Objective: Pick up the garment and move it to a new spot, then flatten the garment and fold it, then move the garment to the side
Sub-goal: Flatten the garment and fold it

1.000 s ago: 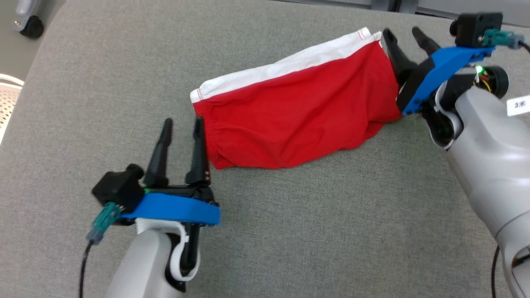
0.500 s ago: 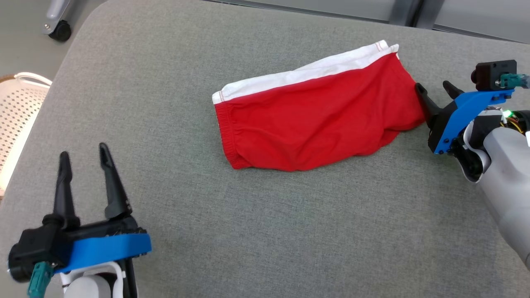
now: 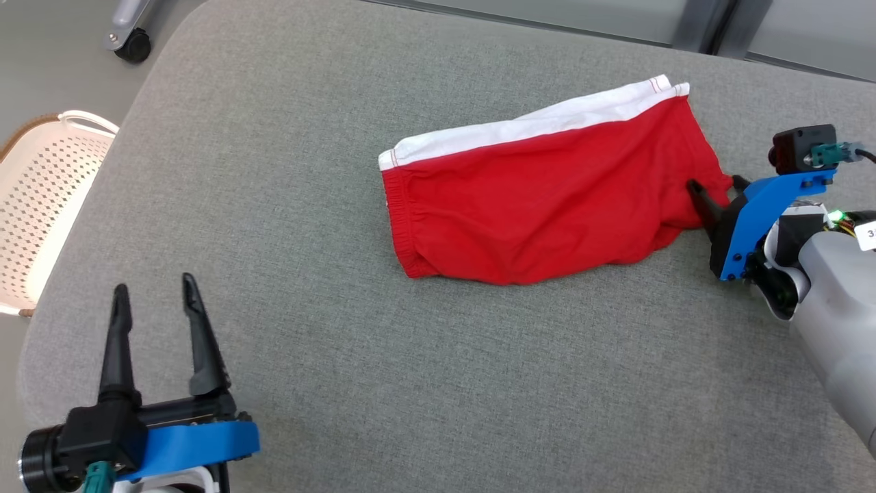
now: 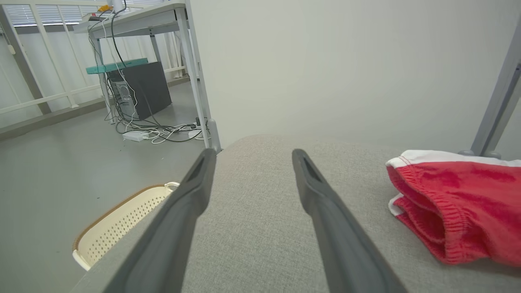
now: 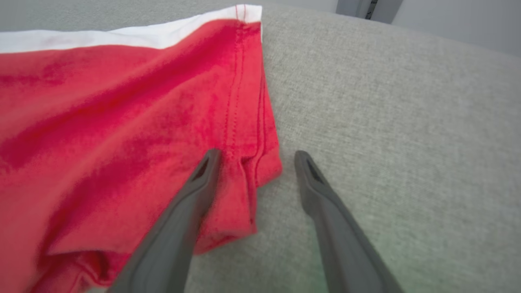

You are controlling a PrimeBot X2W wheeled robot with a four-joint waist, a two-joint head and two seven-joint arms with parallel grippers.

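Evidently soft, light and limp, the red garment (image 3: pixel 540 205) lies creased towards the far right of the grey cushion (image 3: pixel 410 376). The right hand (image 3: pixel 714 182), spread, straddles its seamed right corner, probably the firmest hold; the left hand (image 3: pixel 154 282), also spread, sits near-left.

Red garment (image 3: pixel 540 205), white band

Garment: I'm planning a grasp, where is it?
Head view: the red garment lies right of centre on the grey cushion, its right corner at the right gripper.
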